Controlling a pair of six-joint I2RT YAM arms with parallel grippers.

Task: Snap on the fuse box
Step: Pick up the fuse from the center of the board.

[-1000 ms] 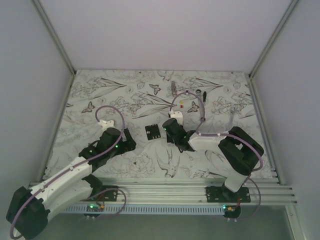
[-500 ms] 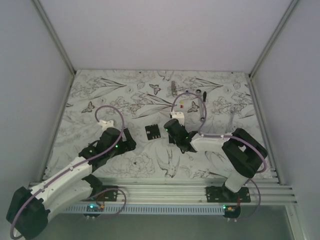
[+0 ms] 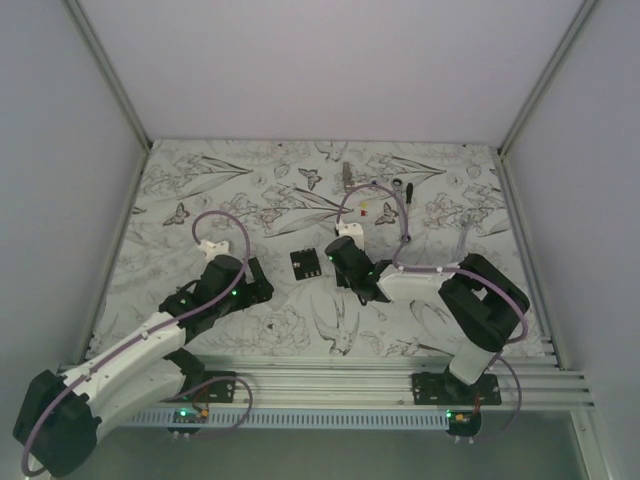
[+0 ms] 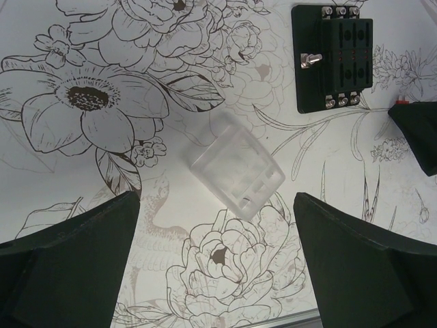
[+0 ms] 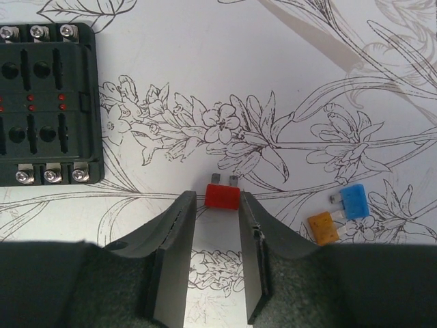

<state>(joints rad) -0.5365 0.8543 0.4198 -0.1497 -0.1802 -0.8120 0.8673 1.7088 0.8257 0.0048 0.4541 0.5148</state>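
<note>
The fuse box (image 3: 305,264) is a black square block lying flat on the flower-printed mat, between the two arms. It shows at the top right of the left wrist view (image 4: 332,58) and at the left edge of the right wrist view (image 5: 48,102). My right gripper (image 5: 217,199) is low over the mat, its jaws narrowed either side of a small red fuse (image 5: 222,197), with a thin gap still showing on the fuse's left side. My left gripper (image 4: 215,205) stands wide open just short of a clear plastic cover (image 4: 235,167) that lies on the mat.
A blue fuse (image 5: 355,202) and an orange fuse (image 5: 322,228) lie loose on the mat just right of my right gripper. A silver tool (image 3: 347,176) and small dark parts lie further back. Grey walls close the mat in on three sides.
The right gripper's jaws have narrowed toward the red fuse, and the right arm has shifted slightly. The left arm has not moved.
</note>
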